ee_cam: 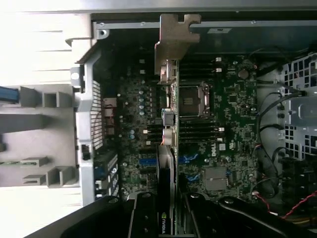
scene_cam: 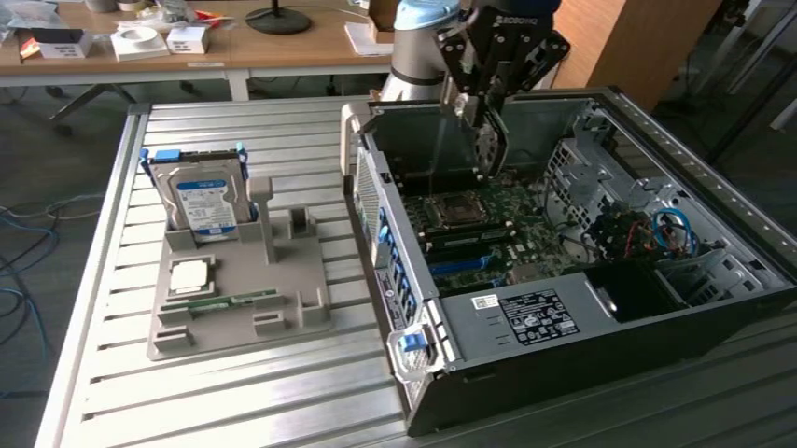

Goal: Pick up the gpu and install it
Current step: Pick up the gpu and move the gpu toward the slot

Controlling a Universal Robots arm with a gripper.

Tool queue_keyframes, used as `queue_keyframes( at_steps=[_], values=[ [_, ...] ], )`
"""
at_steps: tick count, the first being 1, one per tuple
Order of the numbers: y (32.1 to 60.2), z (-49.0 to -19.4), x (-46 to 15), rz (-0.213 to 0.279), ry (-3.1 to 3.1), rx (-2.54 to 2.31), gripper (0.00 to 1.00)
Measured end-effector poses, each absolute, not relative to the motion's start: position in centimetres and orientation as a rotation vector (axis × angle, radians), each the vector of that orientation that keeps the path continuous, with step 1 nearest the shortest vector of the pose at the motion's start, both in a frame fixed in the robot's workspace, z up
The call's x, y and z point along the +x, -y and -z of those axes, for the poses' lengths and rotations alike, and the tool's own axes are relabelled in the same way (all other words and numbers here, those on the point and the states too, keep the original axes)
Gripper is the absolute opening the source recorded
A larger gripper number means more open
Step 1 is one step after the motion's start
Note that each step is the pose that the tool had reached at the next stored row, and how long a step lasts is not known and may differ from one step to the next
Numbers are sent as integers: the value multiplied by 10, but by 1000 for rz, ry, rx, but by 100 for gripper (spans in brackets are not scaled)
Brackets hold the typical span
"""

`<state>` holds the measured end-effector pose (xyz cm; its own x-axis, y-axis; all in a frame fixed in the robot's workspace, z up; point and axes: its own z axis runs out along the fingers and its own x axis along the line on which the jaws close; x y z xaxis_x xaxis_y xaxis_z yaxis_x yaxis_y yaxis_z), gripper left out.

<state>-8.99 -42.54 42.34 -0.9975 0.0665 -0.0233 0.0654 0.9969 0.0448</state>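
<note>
The gpu (scene_cam: 430,142) hangs upright inside the open computer case (scene_cam: 524,322), above the motherboard (scene_cam: 492,224). My gripper (scene_cam: 483,112) is shut on its upper edge and reaches down from above the case. In the wrist view the gpu (ee_cam: 167,158) shows edge-on, with its metal bracket (ee_cam: 176,39) at the far end and a maker's label near my fingers (ee_cam: 143,215). The card stands over the motherboard (ee_cam: 223,129) and its slots, beside the processor socket (ee_cam: 193,101). I cannot tell whether its lower edge touches a slot.
On the exterior view's left a grey holder (scene_cam: 293,313) carries a silver hard drive with a blue label (scene_cam: 205,201), a processor chip (scene_cam: 189,273) and a green memory stick (scene_cam: 233,300). Cables (scene_cam: 660,233) lie in the case. Behind the slatted table (scene_cam: 312,392) stands a cluttered desk (scene_cam: 249,51).
</note>
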Motion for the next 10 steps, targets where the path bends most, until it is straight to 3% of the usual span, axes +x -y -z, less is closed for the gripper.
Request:
queue_keyframes(
  at_steps=[10],
  values=[
    [425, -423, -50, -69, -3114, 103, 26]
  ],
)
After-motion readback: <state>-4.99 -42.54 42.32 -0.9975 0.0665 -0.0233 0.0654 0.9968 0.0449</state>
